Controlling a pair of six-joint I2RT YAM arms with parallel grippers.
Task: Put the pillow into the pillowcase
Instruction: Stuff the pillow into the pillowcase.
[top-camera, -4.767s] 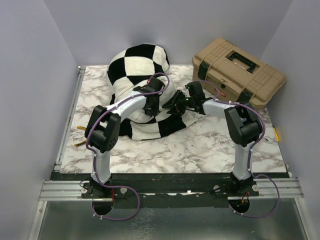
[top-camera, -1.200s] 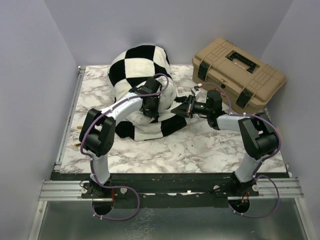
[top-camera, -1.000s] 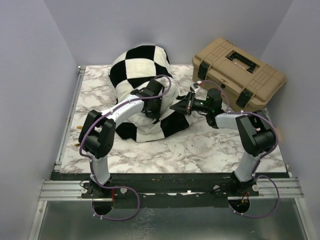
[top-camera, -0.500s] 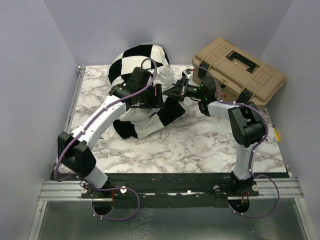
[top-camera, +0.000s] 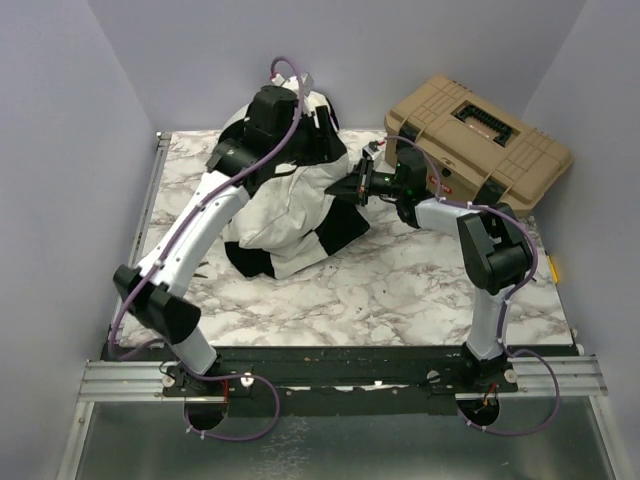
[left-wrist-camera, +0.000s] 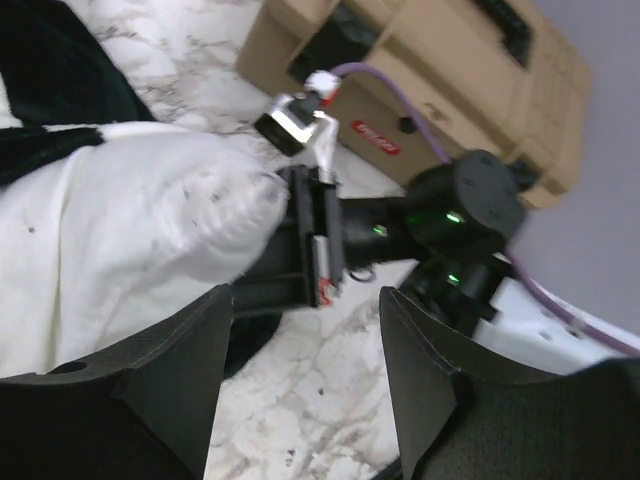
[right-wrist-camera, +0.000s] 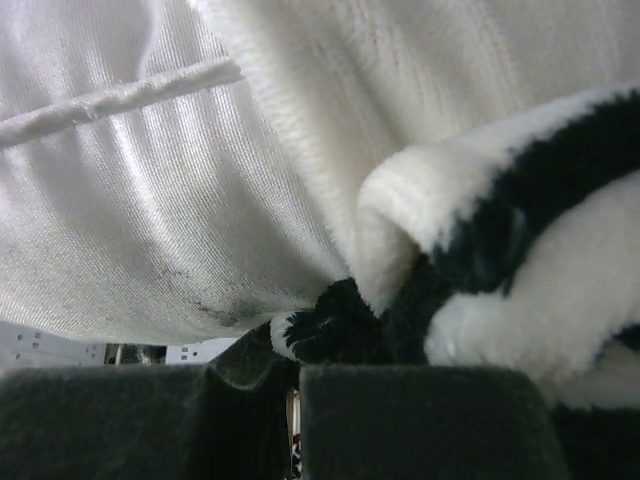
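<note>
Pinching the soft black-and-white checked pillowcase (top-camera: 338, 228) at its edge, right gripper (top-camera: 352, 187) shut tight on it, big puffy white pillow (top-camera: 290, 195) half inside, far middle of marble table (top-camera: 400, 290), left gripper (left-wrist-camera: 305, 330) raised above, fingers apart, empty, tan plastic toolbox (top-camera: 470, 135) far right.

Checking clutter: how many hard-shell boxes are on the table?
1: a tan plastic toolbox, at the marble table's far right corner. The black-and-white checked pillowcase may hide more.

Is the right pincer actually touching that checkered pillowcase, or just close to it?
Touching. The right wrist view shows the right pincer closed on a fold of the pillowcase, with the black-and-white fabric tucked down between its fingers.
</note>
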